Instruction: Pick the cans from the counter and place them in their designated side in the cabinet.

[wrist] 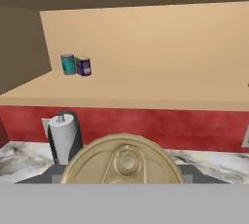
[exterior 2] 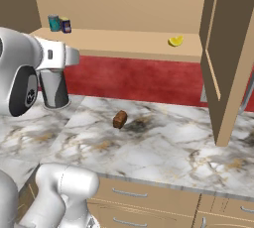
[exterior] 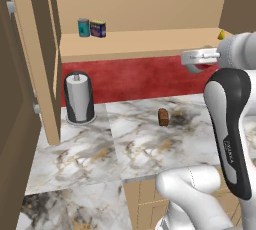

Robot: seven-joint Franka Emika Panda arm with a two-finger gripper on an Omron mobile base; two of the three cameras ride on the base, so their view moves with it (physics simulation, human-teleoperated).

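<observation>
One can in the claw, two already shelved.
The gripper pinches the red can, gold lid end facing the hand camera, so its long axis runs straight out along the claw toward the cabinet. The shelf board lies ahead and slightly above. The blue can stands upright far left on it, touching the teal can. I'd judge the next move is forward and up over the shelf edge.
</observation>
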